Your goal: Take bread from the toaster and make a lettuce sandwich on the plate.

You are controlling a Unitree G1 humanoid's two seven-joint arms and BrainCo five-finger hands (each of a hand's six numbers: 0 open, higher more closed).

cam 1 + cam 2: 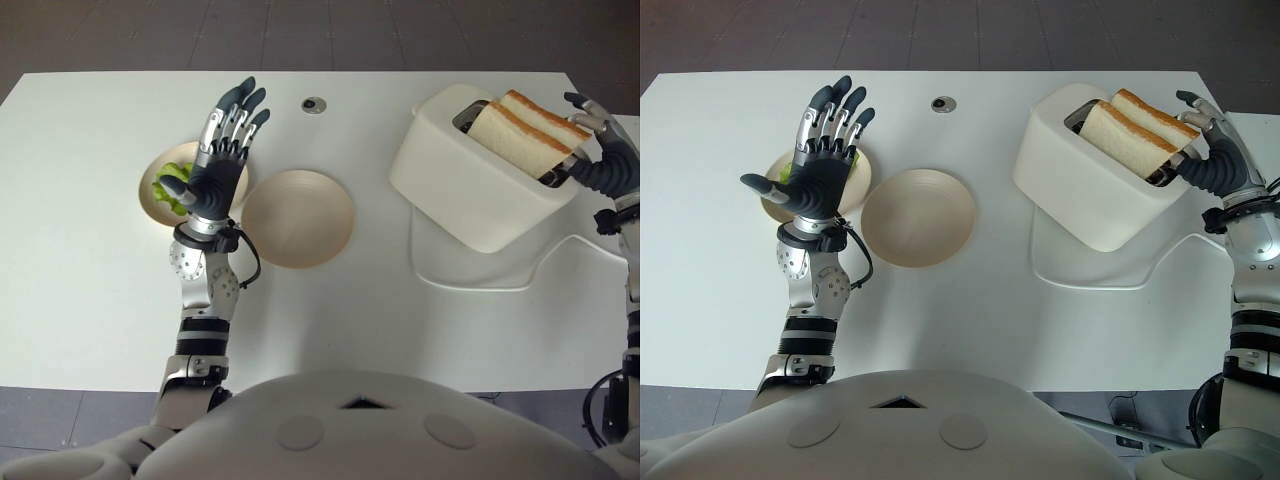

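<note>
A white toaster stands at the right of the table with two bread slices sticking up from its slots. My right hand sits at the toaster's right end, its fingers nearly open at the right end of the slices. An empty beige plate lies at the table's middle. Just left of it a small beige bowl holds green lettuce. My left hand hovers open above that bowl, fingers spread and pointing away, partly covering the lettuce.
A small round metal fitting is set into the tabletop near the far edge. The toaster rests directly on the tabletop. Bare white tabletop stretches along the front and far left.
</note>
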